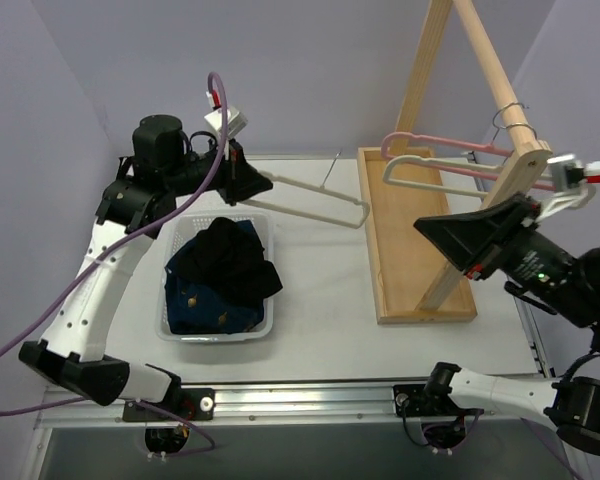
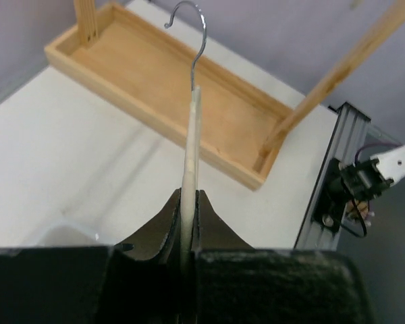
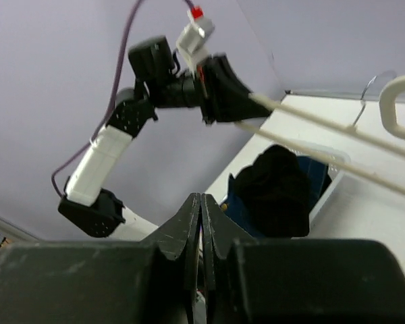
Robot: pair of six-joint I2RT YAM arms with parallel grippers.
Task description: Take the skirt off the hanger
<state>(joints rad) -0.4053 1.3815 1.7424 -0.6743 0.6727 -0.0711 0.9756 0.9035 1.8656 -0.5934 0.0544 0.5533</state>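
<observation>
The pale cream hanger is bare and held level above the table, its wire hook pointing to the far side. My left gripper is shut on one end of it; in the left wrist view the hanger runs edge-on out from between the jaws of the gripper. The black skirt lies bunched in the white basket, below the hanger and apart from it. It also shows in the right wrist view. My right gripper is shut and empty, raised beside the wooden rack.
A blue denim garment lies under the skirt in the basket. The wooden rack with its tray base stands at the right. A pink hanger and a white hanger hang from its rod.
</observation>
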